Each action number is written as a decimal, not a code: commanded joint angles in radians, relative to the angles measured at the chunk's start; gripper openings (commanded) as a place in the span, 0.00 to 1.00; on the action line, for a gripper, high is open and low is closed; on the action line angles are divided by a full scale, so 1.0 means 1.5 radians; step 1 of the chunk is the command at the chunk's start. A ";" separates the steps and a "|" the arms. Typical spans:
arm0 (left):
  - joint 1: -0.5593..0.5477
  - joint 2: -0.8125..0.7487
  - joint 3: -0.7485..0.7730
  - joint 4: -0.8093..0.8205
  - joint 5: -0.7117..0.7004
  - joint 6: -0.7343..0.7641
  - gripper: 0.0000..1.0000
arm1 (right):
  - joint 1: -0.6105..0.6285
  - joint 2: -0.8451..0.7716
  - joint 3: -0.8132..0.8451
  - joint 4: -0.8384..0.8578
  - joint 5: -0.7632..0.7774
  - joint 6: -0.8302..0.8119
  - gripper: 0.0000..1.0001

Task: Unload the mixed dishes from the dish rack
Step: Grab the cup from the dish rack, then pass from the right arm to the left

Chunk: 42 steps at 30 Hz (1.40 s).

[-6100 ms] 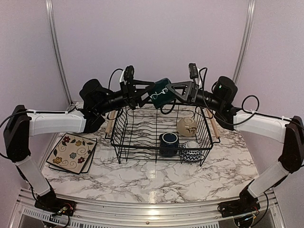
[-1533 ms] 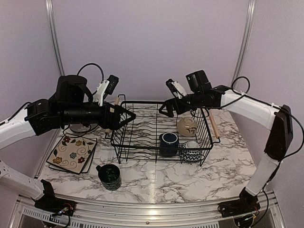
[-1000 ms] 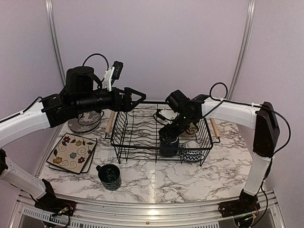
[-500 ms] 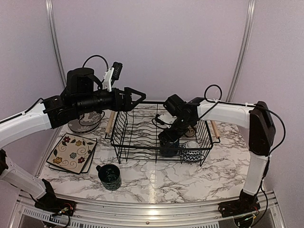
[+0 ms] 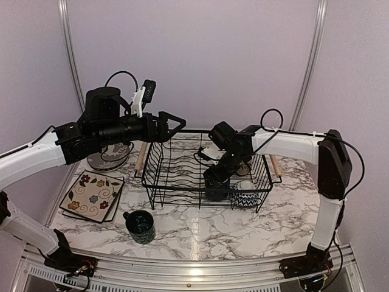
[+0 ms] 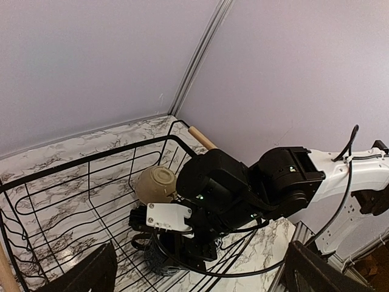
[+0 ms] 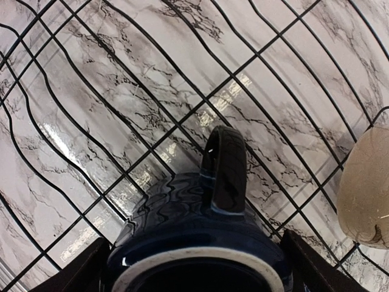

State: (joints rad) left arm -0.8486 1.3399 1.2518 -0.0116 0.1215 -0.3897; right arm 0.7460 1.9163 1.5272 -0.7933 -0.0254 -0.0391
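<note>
The black wire dish rack (image 5: pixel 159 159) stands mid-table with wooden handles. Inside it a dark blue mug (image 7: pixel 200 225) sits upside down, its handle (image 7: pixel 225 167) pointing away from the camera. My right gripper (image 5: pixel 217 177) is down in the rack, closed on the mug, one finger (image 7: pixel 91 267) on each side of it. A beige bowl (image 5: pixel 242 163) and a blue-white chevron bowl (image 5: pixel 245 196) lie beside it. My left gripper (image 5: pixel 175 121) hovers open and empty above the rack's back left corner. A second dark mug (image 5: pixel 140 225) stands on the table in front.
Square floral plates (image 5: pixel 92 196) are stacked at the left. A grey round plate (image 5: pixel 108 159) lies behind them, partly hidden by my left arm. In the left wrist view the right arm (image 6: pixel 243 188) covers the right-hand part of the rack floor (image 6: pixel 67 201).
My right gripper has sunk lower into the rack and come down round the blue mug. My left arm has barely moved over the last second.
</note>
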 commanded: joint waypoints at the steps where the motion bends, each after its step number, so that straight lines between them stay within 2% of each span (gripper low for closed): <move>1: 0.005 -0.014 -0.004 -0.016 -0.009 -0.003 0.99 | 0.000 -0.024 0.030 0.021 -0.001 0.000 0.57; 4: 0.007 -0.013 -0.004 -0.016 -0.011 -0.005 0.99 | 0.000 -0.035 0.046 0.034 -0.015 0.006 0.48; 11: 0.010 -0.025 -0.013 -0.020 -0.034 -0.010 0.99 | -0.009 -0.087 0.051 0.104 -0.051 0.021 0.41; 16: 0.027 -0.034 -0.026 -0.021 -0.049 -0.031 0.99 | -0.036 -0.140 0.031 0.179 -0.100 0.059 0.31; 20: 0.047 -0.034 -0.036 -0.018 -0.042 -0.060 0.99 | -0.086 -0.204 -0.033 0.306 -0.204 0.125 0.28; 23: 0.069 -0.026 -0.051 0.000 0.016 -0.102 0.99 | -0.127 -0.267 -0.139 0.481 -0.310 0.206 0.28; 26: 0.089 0.004 -0.063 0.070 0.125 -0.165 0.99 | -0.155 -0.283 -0.188 0.623 -0.395 0.303 0.27; 32: 0.102 0.084 -0.094 0.301 0.311 -0.354 0.96 | -0.158 -0.275 -0.220 0.779 -0.468 0.398 0.26; 36: 0.102 0.145 -0.109 0.469 0.375 -0.493 0.88 | -0.158 -0.275 -0.238 0.853 -0.483 0.435 0.26; 42: 0.095 0.184 -0.122 0.627 0.392 -0.579 0.85 | -0.156 -0.278 -0.269 0.905 -0.498 0.461 0.27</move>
State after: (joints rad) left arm -0.6994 1.6012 1.0718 0.6559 0.6342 -1.1172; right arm 0.5060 1.5208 1.1267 0.3885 -0.7250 0.5934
